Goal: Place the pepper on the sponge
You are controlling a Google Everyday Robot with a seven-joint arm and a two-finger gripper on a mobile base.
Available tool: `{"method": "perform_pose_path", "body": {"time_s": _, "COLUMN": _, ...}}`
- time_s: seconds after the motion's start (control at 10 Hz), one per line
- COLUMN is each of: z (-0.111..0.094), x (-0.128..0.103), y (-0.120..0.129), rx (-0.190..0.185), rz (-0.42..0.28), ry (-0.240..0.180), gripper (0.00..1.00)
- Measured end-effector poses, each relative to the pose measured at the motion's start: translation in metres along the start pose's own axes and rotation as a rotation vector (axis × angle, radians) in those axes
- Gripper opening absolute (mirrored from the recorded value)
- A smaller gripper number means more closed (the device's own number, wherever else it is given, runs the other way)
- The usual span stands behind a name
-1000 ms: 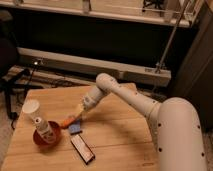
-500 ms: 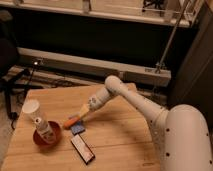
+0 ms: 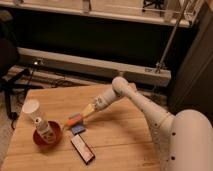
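Note:
The orange pepper (image 3: 73, 119) is held in my closed gripper above the wooden table (image 3: 120, 145), left of centre. Its lower side overlaps the back edge of the small blue sponge (image 3: 78, 129), which lies flat just in front of it. My gripper (image 3: 88, 111) sits low over the table at the pepper's right end, holding it. The white arm (image 3: 135, 100) reaches in from the lower right.
A red-brown bowl (image 3: 36, 141) with a white bottle (image 3: 44, 128) standing in it sits at the left, and a white cup (image 3: 30, 107) stands behind it. A pale flat rectangle (image 3: 82, 149) with dark edges lies in front of the sponge. A black chair (image 3: 7, 60) stands beyond the table's left edge.
My gripper and forearm have drawn back up and to the right. The pepper has moved right with the gripper, still low by the sponge.

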Motion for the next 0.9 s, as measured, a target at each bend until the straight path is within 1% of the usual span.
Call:
{"method": "perform_pose_path", "body": {"time_s": 0.2, "z": -0.003, "x": 0.000, "y": 0.002, "rx": 0.033, "rz": 0.000, "ry": 0.011, "gripper": 0.00}}
{"method": "perform_pose_path", "body": {"time_s": 0.4, "z": -0.002, "x": -0.001, "y": 0.005, "rx": 0.058, "rz": -0.003, "ry": 0.006, "gripper": 0.00}}
{"method": "perform_pose_path", "body": {"time_s": 0.7, "z": 0.006, "x": -0.001, "y": 0.007, "rx": 0.076, "rz": -0.009, "ry": -0.014, "gripper": 0.00}}
{"method": "perform_pose_path", "body": {"time_s": 0.9, "z": 0.008, "x": -0.001, "y": 0.009, "rx": 0.080, "rz": -0.010, "ry": -0.024, "gripper": 0.00}}
